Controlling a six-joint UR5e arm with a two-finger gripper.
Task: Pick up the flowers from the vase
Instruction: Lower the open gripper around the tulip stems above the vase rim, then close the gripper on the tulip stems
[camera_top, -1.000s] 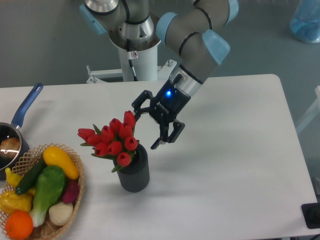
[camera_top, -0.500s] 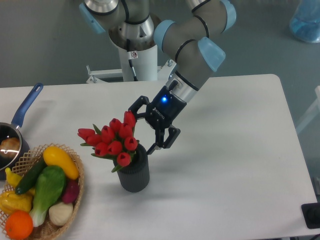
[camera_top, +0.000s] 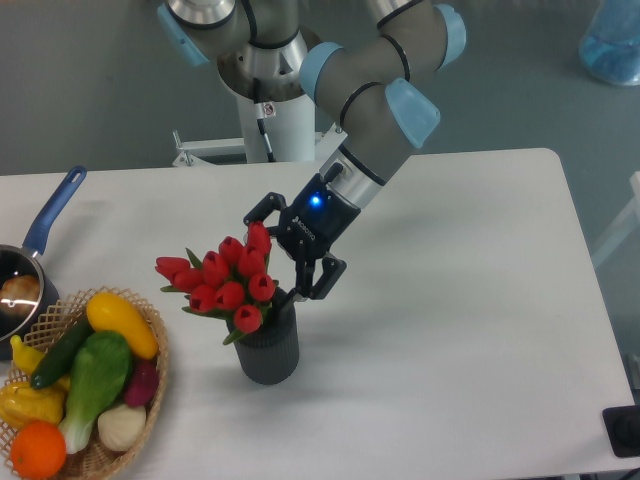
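A bunch of red tulip flowers (camera_top: 226, 278) with green leaves stands in a dark grey ribbed vase (camera_top: 268, 344) near the table's front left. My gripper (camera_top: 272, 256) is open, reaching in from the upper right. One finger sits behind the top buds; the other hangs by the vase's right rim. The jaws straddle the right side of the bunch without closing on it.
A wicker basket (camera_top: 150, 385) of colourful fruit and vegetables sits at the front left corner. A blue-handled saucepan (camera_top: 40, 240) lies at the left edge. The arm's white base post (camera_top: 275, 110) rises behind the table. A black object (camera_top: 622, 432) is at the far right front.
The gripper has moved left and slightly down towards the flowers, from beside the vase to around the bunch's right side. It stays open. The flowers and vase have not moved.
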